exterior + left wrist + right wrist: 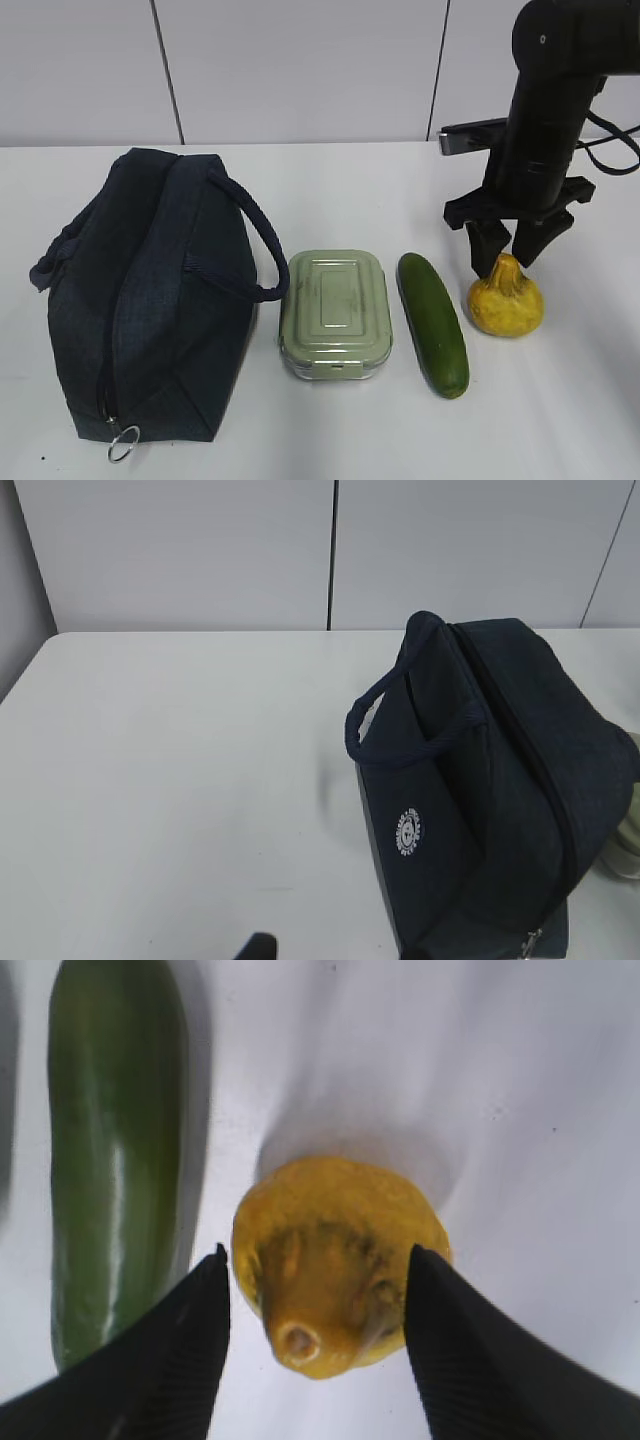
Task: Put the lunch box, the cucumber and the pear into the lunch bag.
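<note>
The navy lunch bag lies on the table at the left, zipped shut, its ring pull at the near end; it also fills the right of the left wrist view. The sage-green lunch box sits right of it, then the dark green cucumber, then the yellow-orange pear. My right gripper hangs open just above the pear, fingers straddling its neck. In the right wrist view the pear sits between the open fingers, cucumber to the left. Only a tip of the left gripper shows.
The white table runs back to a pale panelled wall. A dark flat camera is mounted on the right arm's wrist, with the arm's cables beside it.
</note>
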Robot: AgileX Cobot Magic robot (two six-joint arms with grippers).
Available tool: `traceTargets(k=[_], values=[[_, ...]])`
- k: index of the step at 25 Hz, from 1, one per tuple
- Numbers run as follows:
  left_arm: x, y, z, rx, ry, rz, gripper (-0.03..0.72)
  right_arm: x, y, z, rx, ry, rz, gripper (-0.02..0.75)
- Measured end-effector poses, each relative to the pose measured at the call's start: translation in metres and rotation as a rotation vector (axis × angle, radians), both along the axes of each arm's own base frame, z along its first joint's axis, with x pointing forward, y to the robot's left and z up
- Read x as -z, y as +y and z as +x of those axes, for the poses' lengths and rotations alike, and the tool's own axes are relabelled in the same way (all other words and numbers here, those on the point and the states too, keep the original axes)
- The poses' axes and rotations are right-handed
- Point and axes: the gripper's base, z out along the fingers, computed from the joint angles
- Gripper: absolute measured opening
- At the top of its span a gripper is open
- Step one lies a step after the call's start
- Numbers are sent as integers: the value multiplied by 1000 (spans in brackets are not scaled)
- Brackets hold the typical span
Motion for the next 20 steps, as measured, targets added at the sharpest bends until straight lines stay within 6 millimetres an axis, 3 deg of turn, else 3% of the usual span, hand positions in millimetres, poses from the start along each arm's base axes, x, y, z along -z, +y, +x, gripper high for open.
traceTargets(k=[9,15,20], values=[[0,0,0,0,0,0,238,8,-2,-6,4,34,-12,421],[0,0,0,0,0,0,238,8,-2,-6,2,33,-16,312],[0,0,0,0,0,0,238,8,-2,-6,1,33,-18,270]])
